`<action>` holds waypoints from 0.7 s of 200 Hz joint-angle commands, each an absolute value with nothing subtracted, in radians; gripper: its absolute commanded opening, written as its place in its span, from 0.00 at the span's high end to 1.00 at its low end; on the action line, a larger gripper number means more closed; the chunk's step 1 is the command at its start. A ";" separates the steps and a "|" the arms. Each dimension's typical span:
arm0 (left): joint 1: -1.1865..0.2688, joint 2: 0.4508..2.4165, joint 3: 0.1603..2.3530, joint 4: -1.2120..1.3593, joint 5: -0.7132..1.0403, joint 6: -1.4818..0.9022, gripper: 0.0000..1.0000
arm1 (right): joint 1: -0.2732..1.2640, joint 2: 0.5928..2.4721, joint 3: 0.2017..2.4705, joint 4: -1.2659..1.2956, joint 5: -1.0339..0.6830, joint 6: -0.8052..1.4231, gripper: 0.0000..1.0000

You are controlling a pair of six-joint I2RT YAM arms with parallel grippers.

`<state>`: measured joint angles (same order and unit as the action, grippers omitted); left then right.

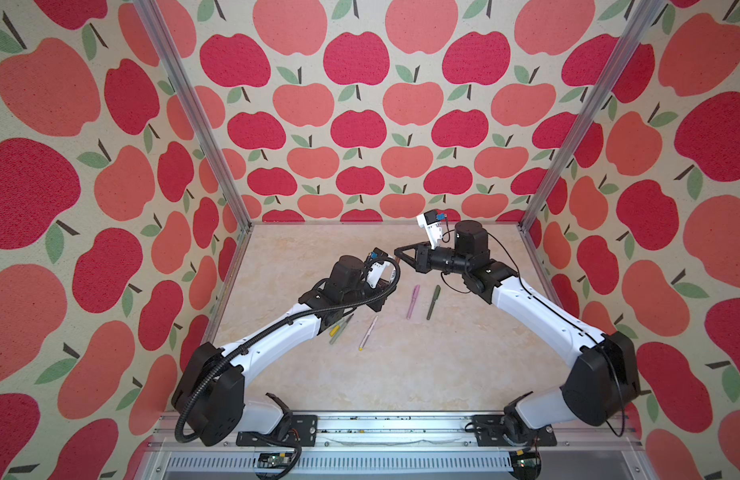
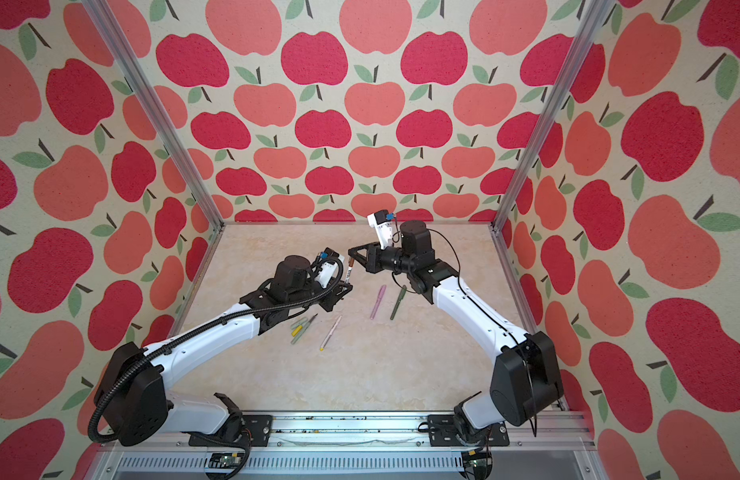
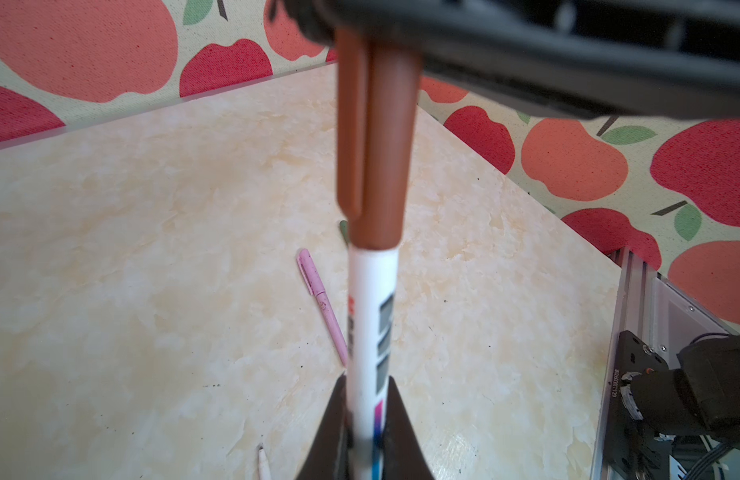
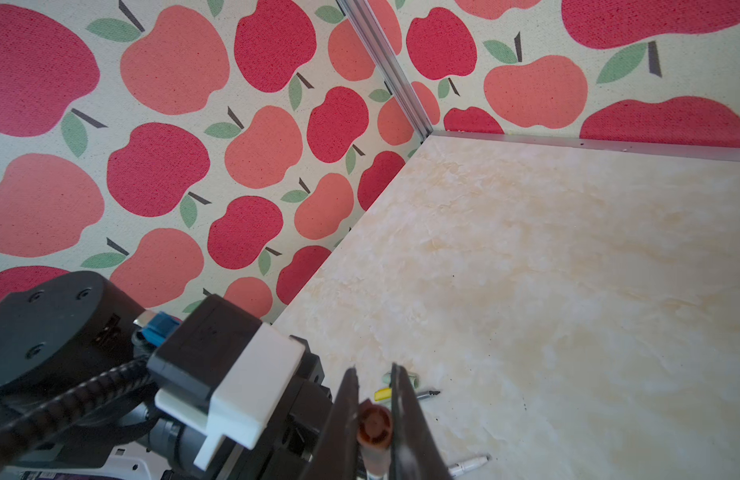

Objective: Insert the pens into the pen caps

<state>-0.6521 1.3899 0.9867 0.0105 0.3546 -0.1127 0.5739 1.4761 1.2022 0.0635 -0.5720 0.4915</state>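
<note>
Capping step: L gripper (image 3: 366, 401) held white printed pen (image 3: 370, 328), R gripper (image 4: 373, 388) brown plastic cap (image 3: 380, 145); next needed straight push home.

I see a white printed pen (image 3: 370, 324) held aloft, its tip end inside the brown cap (image 3: 380, 145). The pink pen (image 1: 413, 301) and dark green pen (image 1: 433, 302) lie capped, side by side. A second white pen (image 1: 368, 332) lies uncapped. Just beside it cluster the sage pen (image 2: 305, 330), yellow cap (image 2: 297, 331) and light green cap (image 2: 298, 322).
</note>
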 commanded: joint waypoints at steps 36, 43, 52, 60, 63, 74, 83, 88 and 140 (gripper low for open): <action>-0.607 1.419 1.169 0.310 0.345 -0.103 1.00 | 0.647 1.544 1.081 -0.033 -0.660 0.551 0.97; -0.607 1.423 1.177 0.318 0.345 -0.103 1.00 | 0.650 1.547 1.073 -0.027 -0.660 0.556 0.97; -0.605 1.429 1.184 0.328 0.345 -0.102 1.00 | 0.655 1.552 1.063 -0.018 -0.661 0.562 0.97; -0.603 1.433 1.191 0.338 0.344 -0.101 1.00 | 0.658 1.554 1.054 -0.009 -0.661 0.567 0.97; -0.602 1.435 1.194 0.341 0.344 -0.101 1.00 | 0.660 1.555 1.051 -0.006 -0.662 0.570 0.97; -0.600 1.440 1.204 0.354 0.342 -0.100 1.00 | 0.664 1.559 1.038 0.006 -0.664 0.578 0.97; -0.597 1.444 1.213 0.363 0.341 -0.100 1.00 | 0.668 1.560 1.030 0.010 -0.664 0.583 0.97; -0.595 1.446 1.218 0.367 0.341 -0.100 1.00 | 0.670 1.560 1.024 0.014 -0.664 0.586 0.97; -0.570 1.470 1.273 0.405 0.342 -0.092 1.00 | 0.687 1.571 0.983 0.046 -0.667 0.610 0.97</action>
<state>-0.6155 1.5024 1.0920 -0.0269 0.3855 -0.0902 0.5861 1.5082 1.0882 0.3367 -0.4664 0.5694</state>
